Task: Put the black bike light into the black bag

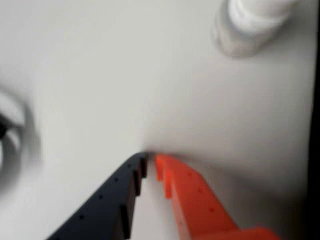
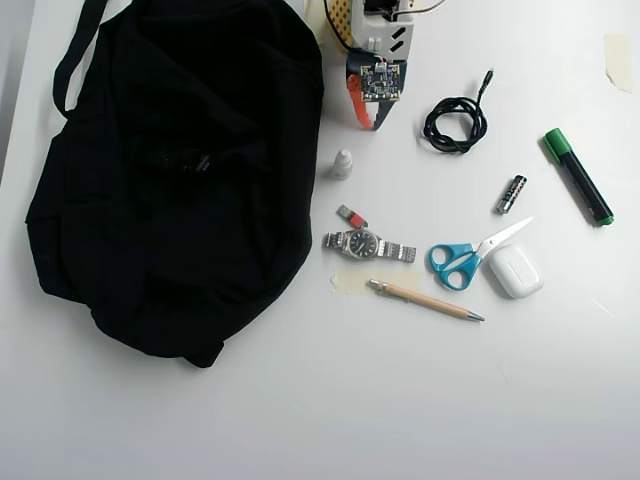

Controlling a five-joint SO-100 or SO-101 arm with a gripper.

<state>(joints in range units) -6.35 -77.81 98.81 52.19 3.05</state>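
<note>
The black bag [image 2: 170, 190] lies floppy over the left half of the table in the overhead view, its strap [image 2: 75, 50] at the top left. A thin dark strip at the right edge of the wrist view [image 1: 316, 150] is probably the bag. The black bike light does not show on the table. A small dark lump on the bag fabric [image 2: 192, 160] is too faint to name. My gripper [image 2: 372, 120] hangs at the top centre, right of the bag. Its black and orange fingers [image 1: 149, 159] meet at the tips with nothing between them, just above the white table.
A small white bottle [image 2: 342, 165] [image 1: 250, 22] stands just below the gripper. Nearby lie a coiled black cable [image 2: 455, 122], a battery [image 2: 511, 194], a green marker [image 2: 578, 175], blue scissors [image 2: 465, 258], a white earbud case [image 2: 515, 271], a watch [image 2: 365, 243], a pen [image 2: 425, 300] and a small red-and-grey piece [image 2: 351, 216].
</note>
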